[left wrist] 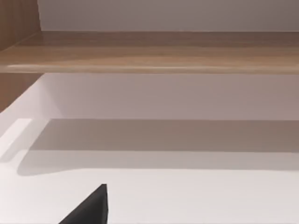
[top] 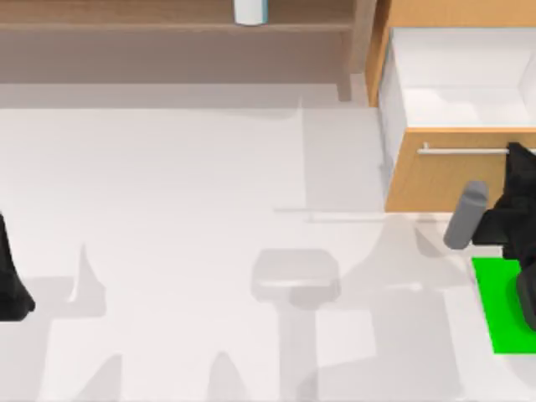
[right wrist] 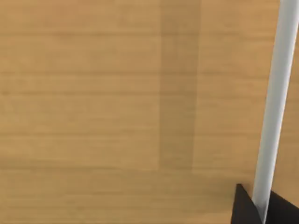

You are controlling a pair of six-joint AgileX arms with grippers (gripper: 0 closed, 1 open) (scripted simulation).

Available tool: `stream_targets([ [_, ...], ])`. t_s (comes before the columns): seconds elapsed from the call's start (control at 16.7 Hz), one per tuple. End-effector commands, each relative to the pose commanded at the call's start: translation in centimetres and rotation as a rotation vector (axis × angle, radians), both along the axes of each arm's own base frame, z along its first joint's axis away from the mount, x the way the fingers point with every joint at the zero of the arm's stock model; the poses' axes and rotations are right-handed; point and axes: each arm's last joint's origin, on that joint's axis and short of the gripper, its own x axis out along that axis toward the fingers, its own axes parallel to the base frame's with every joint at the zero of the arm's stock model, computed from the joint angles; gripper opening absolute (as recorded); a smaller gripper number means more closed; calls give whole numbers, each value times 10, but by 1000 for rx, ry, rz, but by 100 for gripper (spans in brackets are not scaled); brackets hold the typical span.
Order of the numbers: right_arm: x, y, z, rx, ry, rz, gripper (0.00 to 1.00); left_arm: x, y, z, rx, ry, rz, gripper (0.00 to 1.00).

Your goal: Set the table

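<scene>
White table (top: 184,251) fills most of the top view, with a bright green rectangular patch (top: 501,306) marked on it near the right edge. Brown wooden shelf (top: 167,33) runs along the far side, a white cylinder (top: 250,11) standing on it. Light-wood drawer cabinet (top: 456,167) sits at far right, drawer pulled out so its white interior (top: 469,79) shows from above; metal bar handle (top: 465,150) runs across the drawer front. Right gripper (top: 521,163) is at the right end of that handle, arm body dark, with a grey cylindrical link (top: 466,215) angled down to the left of it and just beyond the green patch area. Right wrist view: wood front of the drawer close up, the handle (right wrist: 275,107) as a pale bar running across the frame, and dark fingertips (right wrist: 245,210) on either side of the bar's end, so the jaws sit around the handle; contact looks likely but can't tell if they're actually clamped. Left gripper (top: 12,293) is parked at the left edge of the table, well apart from everything. Left wrist view: shelf board (left wrist: 149,51) ahead, table surface below it, one dark fingertip (left wrist: 91,207) at the frame edge; jaw state can't tell.
</scene>
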Motion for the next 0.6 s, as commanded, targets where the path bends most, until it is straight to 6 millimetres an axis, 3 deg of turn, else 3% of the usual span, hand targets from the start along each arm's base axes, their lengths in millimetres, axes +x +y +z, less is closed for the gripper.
stream_targets([
  [0.6, 62, 0, 0, 0, 1, 1, 0, 0, 0, 0, 0, 0, 0, 100],
])
